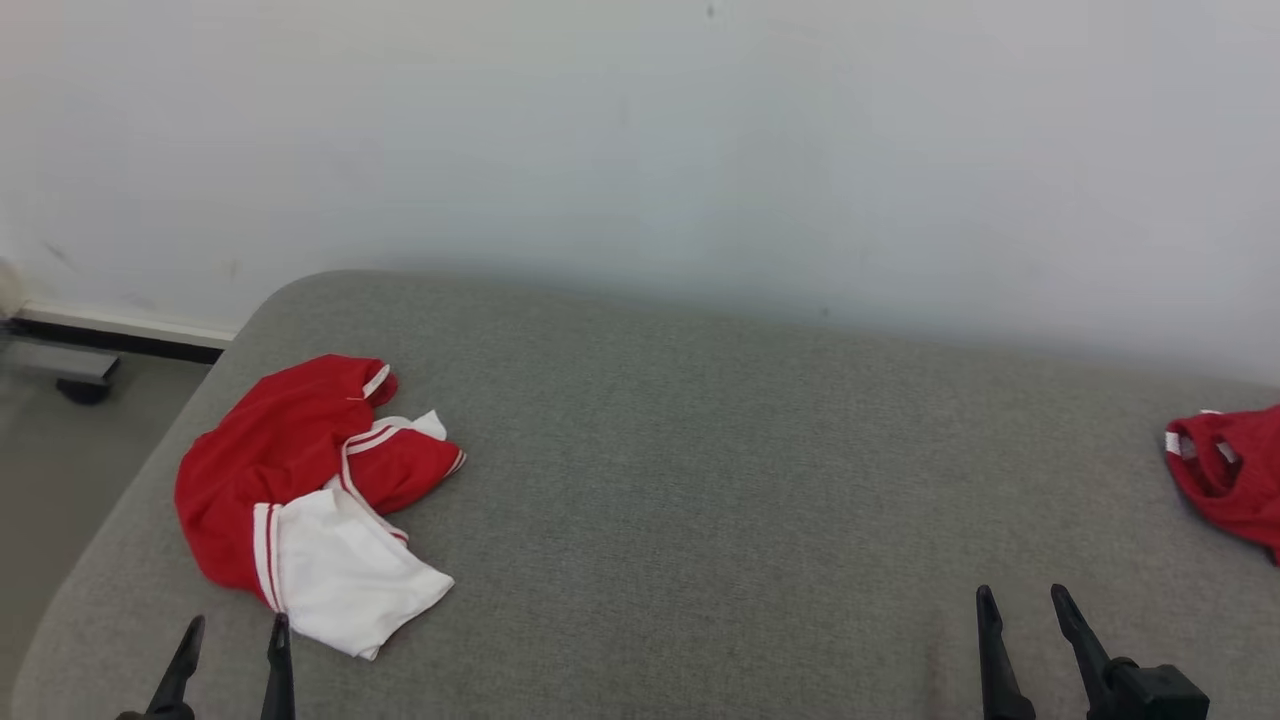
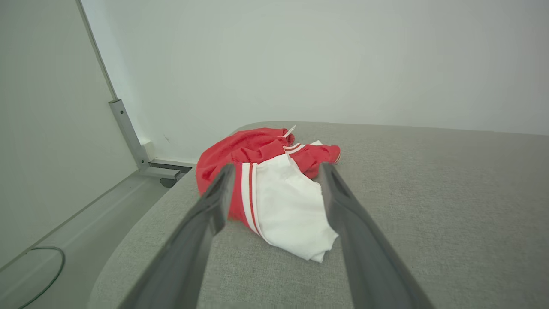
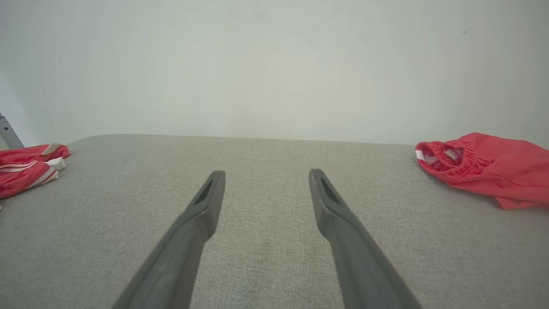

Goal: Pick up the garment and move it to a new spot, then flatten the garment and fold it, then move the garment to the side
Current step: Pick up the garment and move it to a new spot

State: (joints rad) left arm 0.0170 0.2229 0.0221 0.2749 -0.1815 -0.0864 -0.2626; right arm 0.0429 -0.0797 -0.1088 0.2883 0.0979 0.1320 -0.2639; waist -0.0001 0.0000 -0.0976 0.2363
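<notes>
L gripper (image 1: 238, 628): jaws wide apart, nothing btwn them. Crumpled red/white garment (image 1: 310, 490) lies just ahead of its tips on grey pad (image 1: 700, 480); contact can't be told. R gripper (image 1: 1022, 595): jaws apart too, empty, bare pad ahead. Red item (image 1: 1225, 475) sits ahead, off to R gripper's right, well apart.

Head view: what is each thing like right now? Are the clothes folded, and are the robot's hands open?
red and white garment: crumpled, not folded, lying loose on the left of the grey cushion.
red garment: bunched up at the right edge, partly cut off.
left gripper: open, empty, close to the red and white garment.
right gripper: open, empty.
</notes>
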